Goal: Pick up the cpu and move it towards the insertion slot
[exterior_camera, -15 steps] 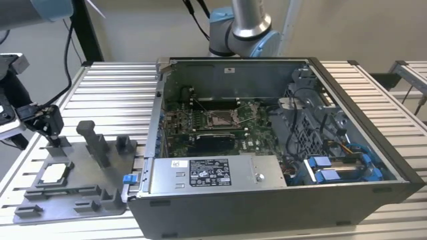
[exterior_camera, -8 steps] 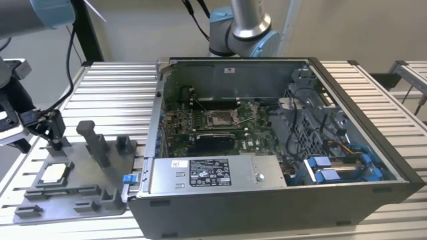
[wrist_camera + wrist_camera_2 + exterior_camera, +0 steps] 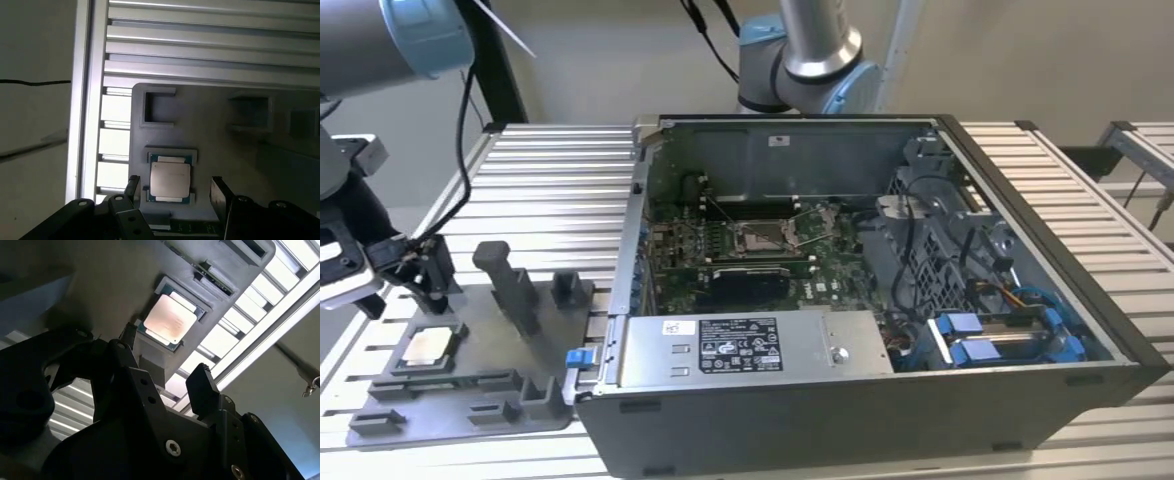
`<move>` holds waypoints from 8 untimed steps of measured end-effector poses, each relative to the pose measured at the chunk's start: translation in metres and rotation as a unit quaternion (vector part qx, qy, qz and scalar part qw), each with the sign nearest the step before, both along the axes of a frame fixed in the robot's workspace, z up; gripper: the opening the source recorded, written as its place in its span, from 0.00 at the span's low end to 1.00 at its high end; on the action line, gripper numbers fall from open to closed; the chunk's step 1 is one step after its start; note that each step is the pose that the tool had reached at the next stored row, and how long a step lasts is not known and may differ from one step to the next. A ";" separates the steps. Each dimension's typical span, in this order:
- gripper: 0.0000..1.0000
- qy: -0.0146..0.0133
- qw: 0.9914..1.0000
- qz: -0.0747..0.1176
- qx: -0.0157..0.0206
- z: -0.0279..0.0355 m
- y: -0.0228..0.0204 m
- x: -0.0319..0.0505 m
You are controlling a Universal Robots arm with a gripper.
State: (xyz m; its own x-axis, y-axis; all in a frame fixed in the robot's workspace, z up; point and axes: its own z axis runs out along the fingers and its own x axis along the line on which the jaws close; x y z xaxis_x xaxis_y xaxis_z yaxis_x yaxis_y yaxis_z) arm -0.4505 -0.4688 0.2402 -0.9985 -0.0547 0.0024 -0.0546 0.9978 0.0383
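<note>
Above the grey tray the gripper hangs with its two fingers spread, one to each side of the single cpu lying flat in its pocket, so lowering square and centred before pinching looks wise, while the one insertion slot sits well apart from the tray, toward the exterior view's right.
</note>
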 end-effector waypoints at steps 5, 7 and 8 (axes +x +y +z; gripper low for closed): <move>0.00 0.000 1.000 0.001 0.000 -0.0090 -0.0085 -0.0004; 0.00 0.000 1.000 0.001 0.000 -0.0128 -0.0111 -0.0007; 0.00 0.000 1.000 0.002 0.000 -0.0146 -0.0115 -0.0010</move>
State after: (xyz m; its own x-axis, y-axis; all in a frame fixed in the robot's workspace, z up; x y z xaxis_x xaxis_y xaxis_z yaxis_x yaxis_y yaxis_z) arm -0.4516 -0.4803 0.2255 -0.9983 -0.0579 0.0025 -0.0578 0.9976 0.0384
